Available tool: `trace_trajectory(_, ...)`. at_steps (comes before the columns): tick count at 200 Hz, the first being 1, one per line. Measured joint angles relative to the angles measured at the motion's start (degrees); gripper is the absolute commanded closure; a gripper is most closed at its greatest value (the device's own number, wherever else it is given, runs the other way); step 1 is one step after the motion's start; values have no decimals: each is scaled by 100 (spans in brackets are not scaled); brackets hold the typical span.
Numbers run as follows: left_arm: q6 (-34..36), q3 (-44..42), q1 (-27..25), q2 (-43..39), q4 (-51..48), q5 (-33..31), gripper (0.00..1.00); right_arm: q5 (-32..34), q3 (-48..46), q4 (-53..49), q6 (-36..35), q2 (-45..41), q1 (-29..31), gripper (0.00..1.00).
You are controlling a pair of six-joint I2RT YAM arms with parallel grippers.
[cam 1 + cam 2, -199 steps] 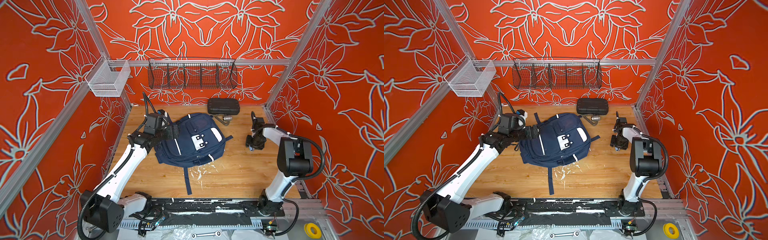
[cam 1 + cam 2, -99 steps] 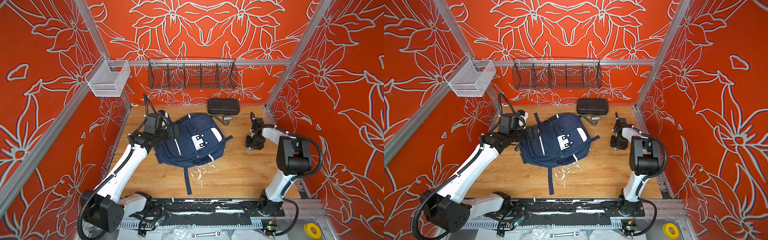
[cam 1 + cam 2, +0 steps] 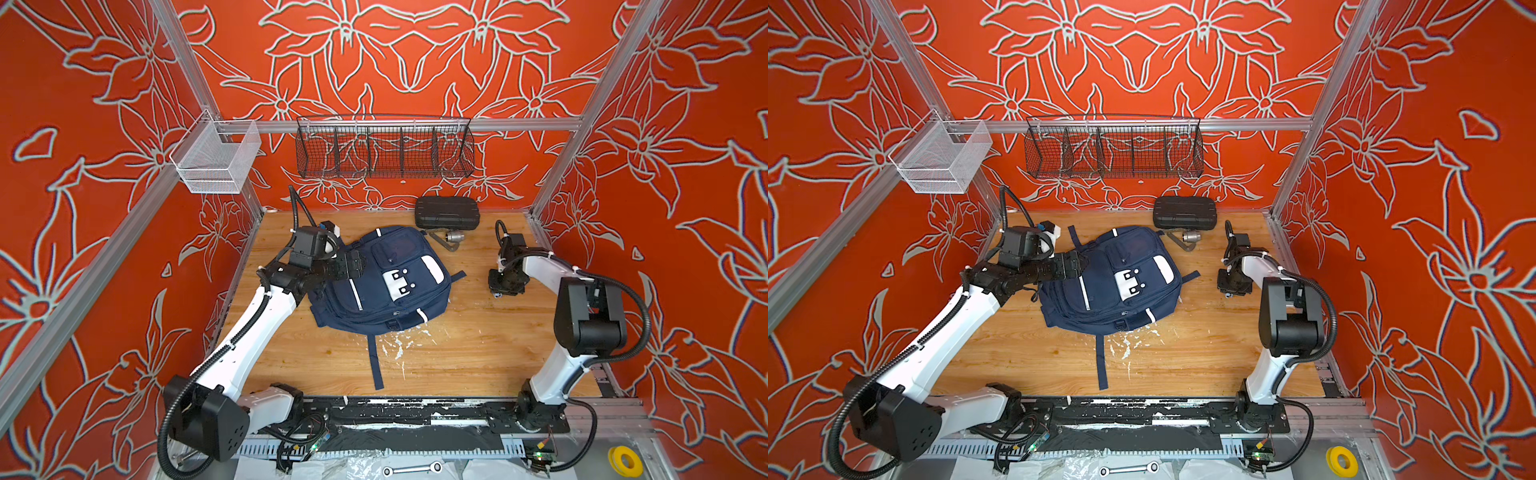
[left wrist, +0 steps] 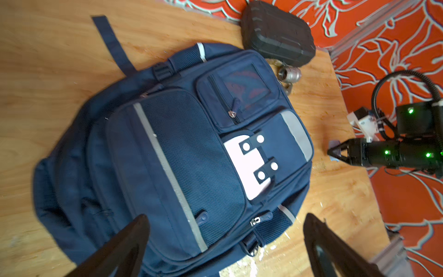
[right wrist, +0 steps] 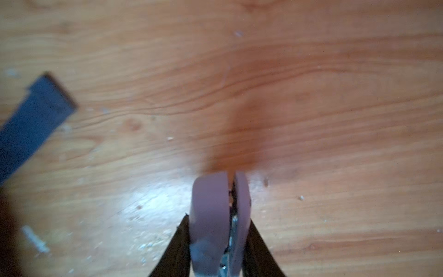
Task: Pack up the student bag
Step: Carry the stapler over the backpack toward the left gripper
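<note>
One fabric student bag [image 3: 374, 291], rounded lilac item [image 5: 208, 211]

The student bag [image 3: 382, 282] fills the middle of the bench [image 3: 478, 349]. The left gripper [image 3: 360, 266] hangs over the bag's left edge with its jaws wide. Behind the bag, the black hard case [image 3: 446, 212] and a metal fitting [image 3: 454, 237] block the gap to the back wall. A bare lane runs between the bag and the right gripper [image 3: 500, 291], which stands low, clamped on a lavender item [image 5: 215, 211]. The front of the bench lies open, crossed by one strap [image 3: 375, 361].
</note>
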Motion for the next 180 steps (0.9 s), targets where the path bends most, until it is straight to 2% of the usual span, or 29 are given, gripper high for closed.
trace_trajectory(45,11,424,-7,476,52,942,13,-1261,763,262,-929,-909,1399,69)
trace_trajectory(68,17,588,-59,623,109,1314,14,-1685,1268,299,-1360,-898,2085,69)
trace_trajectory(102,13,638,-251,651,144,1574,15,-1902,1862,208,-2020,-560,2935,69)
trace_trajectory(130,-94,527,-354,645,315,1598,15,-2039,2039,120,-2302,-293,3344,69)
trace_trajectory(180,-527,133,-374,643,610,1578,20,-2090,2267,94,-2516,-92,3689,69)
